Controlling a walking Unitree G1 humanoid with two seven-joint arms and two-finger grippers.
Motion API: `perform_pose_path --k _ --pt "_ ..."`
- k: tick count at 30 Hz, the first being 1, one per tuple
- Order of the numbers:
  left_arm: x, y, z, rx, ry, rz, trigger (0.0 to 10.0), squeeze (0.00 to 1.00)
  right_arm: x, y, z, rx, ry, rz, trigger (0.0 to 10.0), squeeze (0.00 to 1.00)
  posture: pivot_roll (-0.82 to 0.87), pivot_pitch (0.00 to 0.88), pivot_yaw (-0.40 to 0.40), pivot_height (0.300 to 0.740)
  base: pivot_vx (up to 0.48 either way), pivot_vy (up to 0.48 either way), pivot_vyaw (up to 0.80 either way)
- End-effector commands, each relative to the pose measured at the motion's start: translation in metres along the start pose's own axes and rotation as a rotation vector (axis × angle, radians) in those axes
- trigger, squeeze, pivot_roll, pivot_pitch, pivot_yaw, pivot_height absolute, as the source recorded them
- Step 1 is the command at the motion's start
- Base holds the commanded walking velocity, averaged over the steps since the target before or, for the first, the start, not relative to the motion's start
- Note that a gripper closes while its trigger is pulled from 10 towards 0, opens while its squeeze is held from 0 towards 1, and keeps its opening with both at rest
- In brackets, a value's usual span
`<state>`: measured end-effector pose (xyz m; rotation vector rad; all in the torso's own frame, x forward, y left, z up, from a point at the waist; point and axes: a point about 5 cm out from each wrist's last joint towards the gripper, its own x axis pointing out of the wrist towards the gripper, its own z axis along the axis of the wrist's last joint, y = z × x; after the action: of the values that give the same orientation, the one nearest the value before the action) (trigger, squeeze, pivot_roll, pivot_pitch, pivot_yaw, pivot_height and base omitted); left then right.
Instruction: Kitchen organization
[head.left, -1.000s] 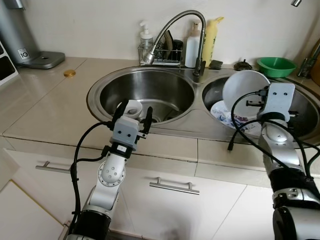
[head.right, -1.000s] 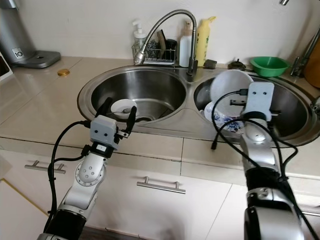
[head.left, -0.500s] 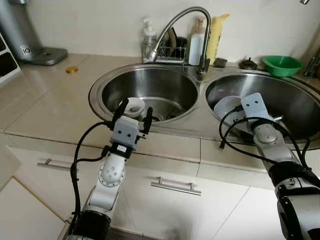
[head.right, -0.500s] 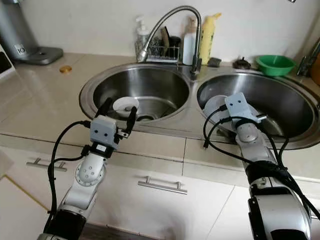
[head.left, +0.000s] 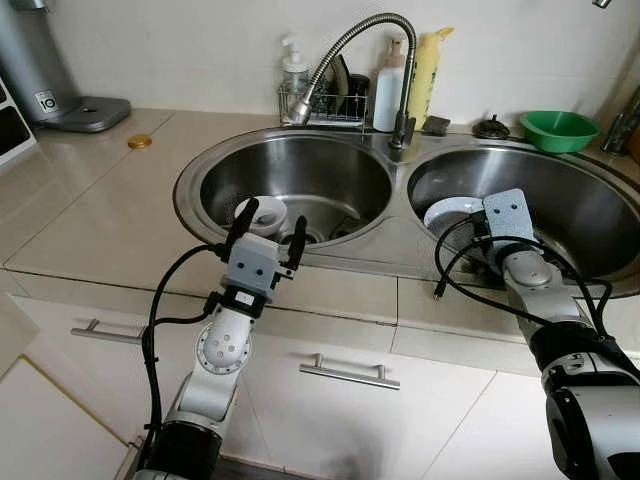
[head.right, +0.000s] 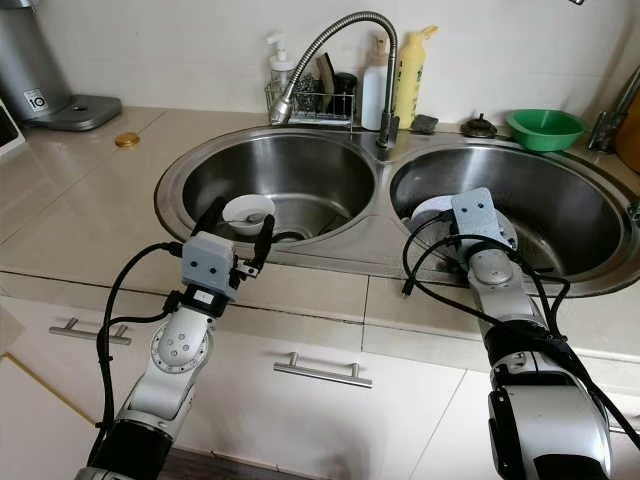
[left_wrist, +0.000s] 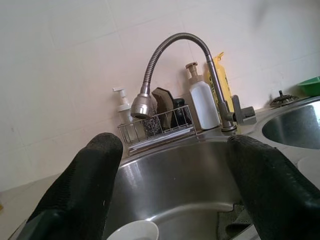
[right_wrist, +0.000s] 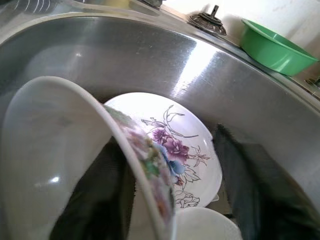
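Observation:
My left gripper (head.left: 273, 222) hangs open over the front rim of the left sink basin (head.left: 330, 160). A small white bowl (head.right: 247, 208) sits in that basin just beyond its fingers (left_wrist: 85, 185). My right gripper (right_wrist: 167, 150) is down in the right basin (head.left: 570, 200), jaws spread wide. A white bowl with a floral rim (right_wrist: 55, 145) leans tilted against one finger (right_wrist: 100, 200); the other finger stands well apart from it. A flowered plate (right_wrist: 165, 120) lies tilted underneath.
A curved faucet (head.left: 355, 40) rises between the basins, with a wire rack of bottles (head.left: 325, 105) and a yellow bottle (head.left: 423, 65) behind. A green bowl (head.left: 557, 128) sits back right, a gold lid (head.left: 139, 142) and a grey appliance (head.left: 50, 70) back left.
The right gripper brought the white bowl down from upright above the right basin into the basin and opened. The left arm stayed where it was.

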<state>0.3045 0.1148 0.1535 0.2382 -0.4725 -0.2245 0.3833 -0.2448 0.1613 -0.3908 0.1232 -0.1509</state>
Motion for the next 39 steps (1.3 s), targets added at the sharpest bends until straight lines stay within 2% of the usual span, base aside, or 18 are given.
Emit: perform_pose_path --k 1,3,8,10,11,14,16,17,18,19,23,24,25,29,33,35,36,39 --pt "0.0 -0.004 -0.001 0.003 0.012 -0.023 10.0 0.0 0.0 -0.001 0.003 0.021 -0.022 -0.008 10.0 1.0 0.05 0.0 0.026 0.74 0.0 0.0 0.0" --pt "0.0 -0.004 -0.001 0.003 0.013 -0.024 10.0 0.0 -0.001 -0.001 0.003 0.022 -0.025 -0.004 10.0 1.0 0.05 0.0 0.026 0.74 0.0 0.0 0.0" --pt "-0.001 -0.004 -0.003 0.006 0.019 -0.03 10.0 0.0 -0.001 0.01 0.002 0.099 -0.015 0.109 10.0 1.0 0.05 0.0 0.027 0.74 0.0 0.0 0.0" --pt "-0.001 -0.005 -0.003 0.007 0.022 -0.034 10.0 0.0 -0.002 0.017 -0.003 0.037 0.021 0.199 10.0 1.0 0.05 0.0 0.027 0.74 0.0 0.0 0.0" --pt "-0.001 -0.005 -0.003 0.007 0.023 -0.035 10.0 0.0 -0.002 0.017 -0.003 0.035 0.024 0.205 10.0 1.0 0.05 0.0 0.027 0.74 0.0 0.0 0.0" --pt "-0.001 -0.006 -0.004 0.007 0.028 -0.038 10.0 0.0 -0.003 0.019 -0.006 0.083 0.051 0.255 10.0 1.0 0.05 0.0 0.027 0.74 0.0 0.0 0.0" --pt "-0.001 -0.006 -0.005 0.006 0.029 -0.039 10.0 0.0 -0.003 0.02 -0.005 0.155 0.06 0.272 10.0 1.0 0.05 0.0 0.027 0.74 0.0 0.0 0.0" --pt "-0.001 -0.006 -0.005 0.007 0.031 -0.04 10.0 0.0 -0.003 0.023 -0.004 0.245 0.072 0.293 10.0 0.71 0.05 0.0 0.028 0.74 0.0 0.0 0.0" --pt "-0.001 -0.006 -0.005 0.007 0.031 -0.04 10.0 0.0 -0.003 0.023 -0.004 0.245 0.072 0.293 10.0 0.71 0.05 0.0 0.028 0.74 0.0 0.0 0.0" --pt "-0.001 -0.007 -0.005 0.007 0.032 -0.042 10.0 0.0 -0.003 0.024 -0.004 0.3 0.083 0.301 10.0 0.0 0.05 0.0 0.028 0.74 0.0 0.0 0.0" --pt "-0.001 -0.008 -0.006 0.006 0.038 -0.047 10.0 0.0 -0.002 0.027 0.001 0.487 0.106 0.329 10.0 0.0 0.05 0.0 0.028 0.74 0.0 0.0 0.0" --pt "-0.001 -0.008 -0.007 0.007 0.042 -0.051 10.0 0.0 -0.002 0.028 0.004 0.592 0.119 0.348 10.0 0.0 0.05 0.0 0.028 0.74 0.0 0.0 0.0" --pt "-0.001 -0.008 -0.007 0.007 0.045 -0.052 10.0 0.0 -0.002 0.029 0.005 0.626 0.124 0.36 10.0 0.0 0.05 0.0 0.028 0.74 0.0 0.0 0.0" --pt "-0.002 -0.007 -0.008 0.01 0.051 -0.055 10.0 0.0 -0.004 0.032 0.008 0.732 0.139 0.404 10.0 0.0 0.05 0.0 0.029 0.74 0.0 0.0 0.0" --pt "-0.002 -0.007 -0.009 0.012 0.057 -0.057 10.0 0.0 -0.005 0.033 0.012 0.79 0.14 0.432 10.0 0.0 0.05 0.0 0.029 0.74 0.0 0.0 0.0" --pt "-0.002 -0.008 -0.01 0.013 0.063 -0.059 10.0 0.0 -0.005 0.033 0.013 0.79 0.147 0.438 10.0 0.0 0.05 0.0 0.029 0.74 0.0 0.0 0.0" --pt "-0.003 -0.009 -0.01 0.011 0.065 -0.062 10.0 0.0 -0.006 0.034 0.014 0.848 0.157 0.45 10.0 0.0 0.05 0.0 0.03 0.74 0.0 0.0 0.0" --pt "-0.003 -0.009 -0.01 0.011 0.068 -0.064 10.0 0.0 -0.007 0.033 0.015 0.891 0.16 0.457 10.0 0.0 0.05 0.0 0.03 0.74 0.0 0.0 0.0"
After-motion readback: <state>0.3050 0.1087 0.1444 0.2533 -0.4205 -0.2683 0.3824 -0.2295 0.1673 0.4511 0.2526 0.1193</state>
